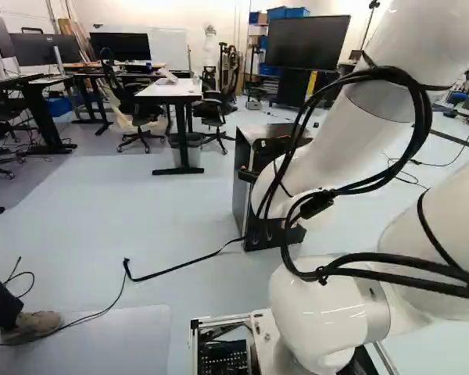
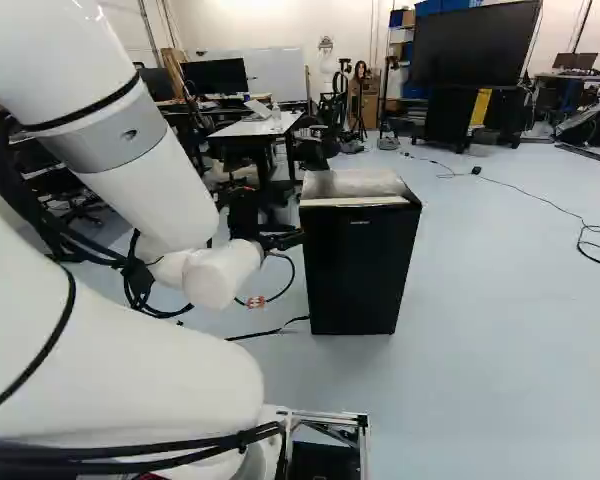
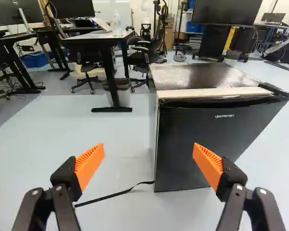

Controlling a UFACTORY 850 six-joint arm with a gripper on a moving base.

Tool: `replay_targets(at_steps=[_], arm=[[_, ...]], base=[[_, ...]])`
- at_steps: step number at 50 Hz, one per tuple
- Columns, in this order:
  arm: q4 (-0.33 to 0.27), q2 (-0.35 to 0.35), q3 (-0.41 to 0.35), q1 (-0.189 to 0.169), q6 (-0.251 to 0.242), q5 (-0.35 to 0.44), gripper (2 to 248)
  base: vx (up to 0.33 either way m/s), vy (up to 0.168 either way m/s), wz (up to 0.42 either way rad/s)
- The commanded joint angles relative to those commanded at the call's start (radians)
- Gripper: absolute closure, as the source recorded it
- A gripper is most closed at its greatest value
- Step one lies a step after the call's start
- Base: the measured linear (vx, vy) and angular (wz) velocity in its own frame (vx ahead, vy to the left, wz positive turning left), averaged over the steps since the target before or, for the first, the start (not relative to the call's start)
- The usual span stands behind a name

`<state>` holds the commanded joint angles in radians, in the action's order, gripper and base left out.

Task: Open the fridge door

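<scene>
- The gripper [image 2: 283, 238] is released, its two black fingers spread wide, with ribbed, wedge-shaped orange pads [image 3: 89, 166] facing each other across the gap.
- A boxy black mini fridge [image 3: 197, 139] stands ahead of the gripper on the smooth, pale floor [image 3: 48, 144], its smooth door closed.
- The fridge's flat top is shiny, with a pale strip along its front edge.
- A thin black cord [image 3: 115, 193] lies by its base.

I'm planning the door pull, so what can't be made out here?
Fridge's inside: hidden behind its door, wrist and right base views.
Door's front: hidden by the arm, left base view.
Fridge's back: faces away in every view.
Arm's upper part: cut off by the top edge, left base view.
</scene>
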<state>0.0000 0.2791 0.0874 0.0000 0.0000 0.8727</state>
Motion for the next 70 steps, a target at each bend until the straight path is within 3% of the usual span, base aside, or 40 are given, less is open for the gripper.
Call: replay_targets(at_steps=[32,55,70], arm=[[0.0,-0.013,0.011,0.0,0.0,0.0,3],[0.0,-0.076,0.066,0.003,0.0,0.0,3],[0.023,-0.128,0.113,0.029,0.0,0.0,3]], base=[[0.0,0.0,0.0],[0.0,0.0,0.0],[0.0,0.0,0.0]])
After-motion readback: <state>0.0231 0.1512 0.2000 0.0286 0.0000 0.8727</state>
